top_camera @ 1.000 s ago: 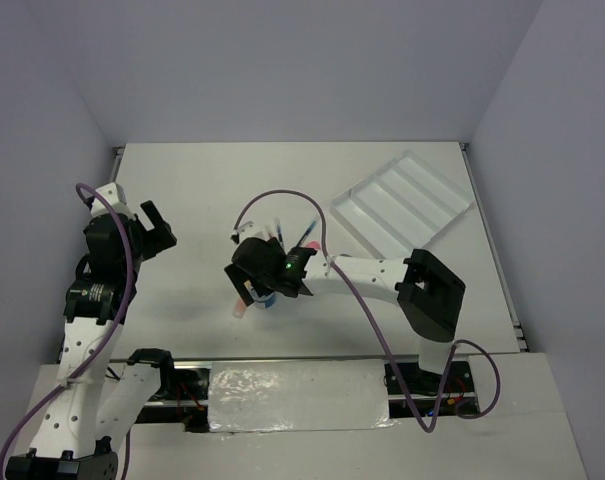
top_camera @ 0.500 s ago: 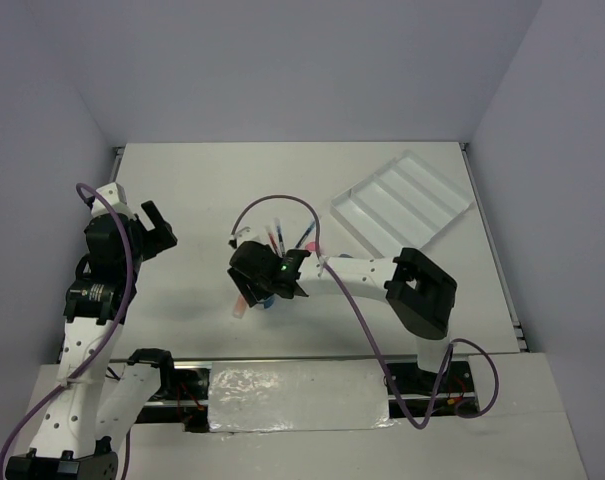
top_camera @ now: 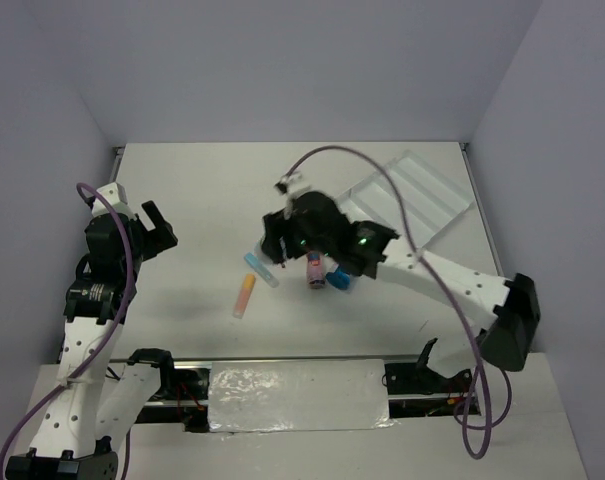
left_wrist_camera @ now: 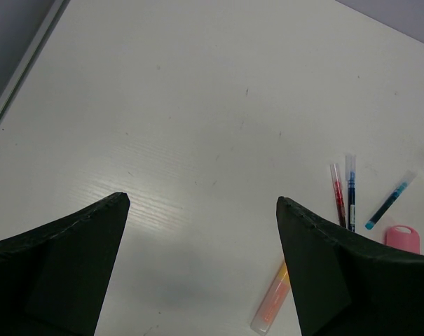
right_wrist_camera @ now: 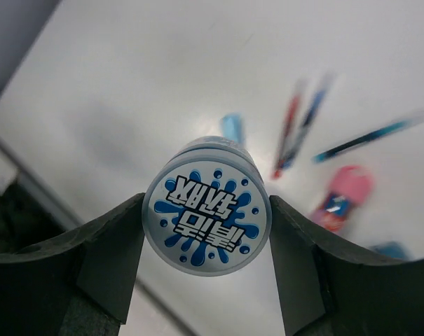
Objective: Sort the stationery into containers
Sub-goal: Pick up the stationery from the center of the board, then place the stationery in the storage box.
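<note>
While the right gripper (right_wrist_camera: 206,203) clamps a blue jar (right_wrist_camera: 212,145) by its sides, patterned lid (right_wrist_camera: 206,224) facing the wrist camera at frame centre, the left gripper (left_wrist_camera: 202,201) hangs spread wide, holding nothing. Blurred behind the jar, seemingly three pens (right_wrist_camera: 289,133) lie upper right. Overhead, the white tray (top_camera: 402,195) sits upper right.

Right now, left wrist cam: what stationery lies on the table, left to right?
pink-orange tube → red pen → dark blue pen → light-blue pen. The pink item at the right edge overlaps that last pen's span, so it is left unranked.
</note>
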Action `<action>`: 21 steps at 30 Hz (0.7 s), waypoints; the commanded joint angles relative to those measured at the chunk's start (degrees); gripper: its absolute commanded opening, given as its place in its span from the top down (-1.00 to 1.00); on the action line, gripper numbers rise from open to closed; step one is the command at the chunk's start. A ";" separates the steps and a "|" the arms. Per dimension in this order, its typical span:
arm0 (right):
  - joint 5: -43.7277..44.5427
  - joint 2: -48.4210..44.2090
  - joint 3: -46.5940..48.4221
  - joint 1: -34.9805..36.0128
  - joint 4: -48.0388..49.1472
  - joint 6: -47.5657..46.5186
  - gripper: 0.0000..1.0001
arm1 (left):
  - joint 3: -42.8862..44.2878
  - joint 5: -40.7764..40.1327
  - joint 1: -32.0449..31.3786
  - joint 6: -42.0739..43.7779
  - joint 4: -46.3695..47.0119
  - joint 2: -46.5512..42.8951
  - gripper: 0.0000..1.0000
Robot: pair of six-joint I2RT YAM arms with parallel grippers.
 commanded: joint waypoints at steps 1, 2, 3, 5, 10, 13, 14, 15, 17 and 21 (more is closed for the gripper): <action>1.96 -4.80 -0.72 -13.08 0.97 -1.75 0.70 | 0.83 0.57 -0.22 0.40 1.78 0.03 -0.99; 2.49 -4.80 -0.55 -15.66 0.44 -2.10 0.71 | 0.83 0.48 -0.22 0.40 1.78 0.03 -0.99; 3.10 -4.71 -0.37 -18.03 0.17 -2.36 0.72 | 0.83 0.48 -0.22 0.32 1.69 0.21 -0.99; 4.68 -4.62 0.24 -24.89 -0.18 -2.98 0.73 | 0.92 0.31 -0.22 0.31 1.69 0.12 -0.99; 9.34 -1.30 2.96 -39.56 4.90 -1.93 0.76 | 0.74 1.27 -0.31 0.23 1.96 0.38 -0.99; 10.49 5.81 7.97 -47.30 7.55 -1.57 0.76 | 0.92 1.80 -0.39 0.23 1.78 0.74 -0.99; 11.79 8.01 11.72 -50.02 7.64 -1.66 0.74 | 0.92 1.54 -0.48 0.23 1.78 0.48 -0.99; 12.24 12.99 13.94 -51.35 7.47 -1.75 0.74 | 0.92 1.28 -0.74 0.23 1.78 0.21 -0.99; 11.99 18.55 22.69 -55.03 5.45 -2.28 0.74 | 0.92 0.75 -0.92 0.23 1.87 -0.66 -0.99; 8.65 34.11 38.80 -59.88 -1.74 -3.42 0.73 | 1.01 1.71 -0.92 0.23 2.22 -1.29 -0.99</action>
